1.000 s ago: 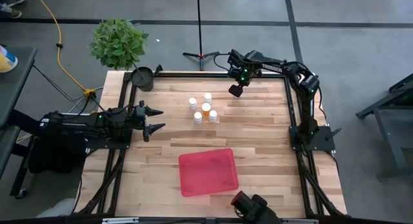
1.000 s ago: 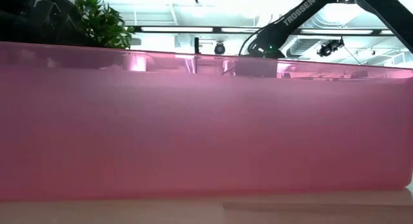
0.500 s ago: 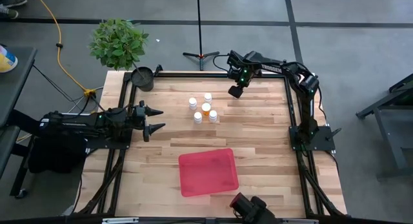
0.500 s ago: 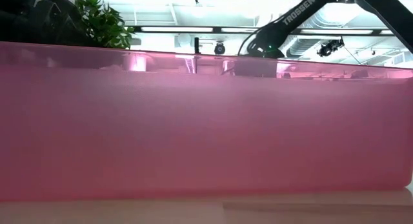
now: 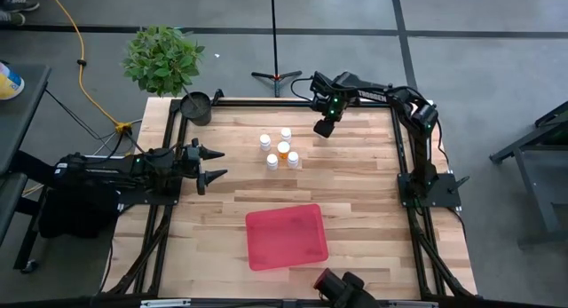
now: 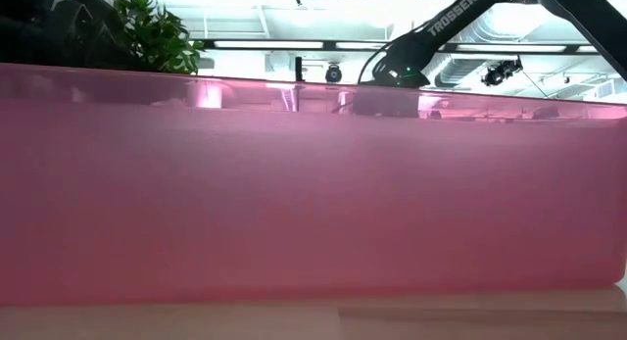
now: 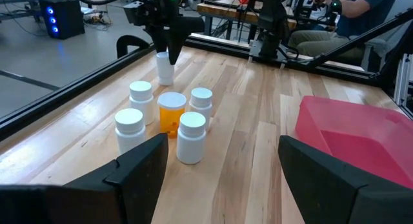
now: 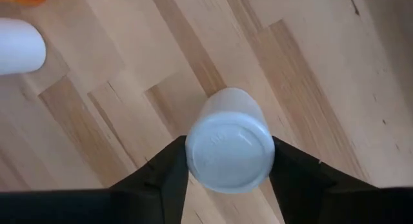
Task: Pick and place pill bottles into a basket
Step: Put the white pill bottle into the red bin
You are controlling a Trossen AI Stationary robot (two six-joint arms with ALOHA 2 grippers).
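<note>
Right pincer [image 8: 229,185] sits over a sixth white-capped bottle [image 8: 229,150] standing apart from the pill bottles [image 5: 280,150] cluster, on the side away from the basket [image 5: 286,237]. Its fingers flank the cap, touching or nearly so; a firm grasp can't be confirmed. Left pincer [image 5: 213,164] is released wide, parked at the bench [image 5: 355,193] edge, to the left of the cluster. Basket has no bottles visible inside. Progress judged: zero placed, first pick underway, all bottles left to move.

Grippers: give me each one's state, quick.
Left gripper: open, empty, parked at the table's left edge.
Right gripper: shut on a white-capped pill bottle at the table's far side.
</note>
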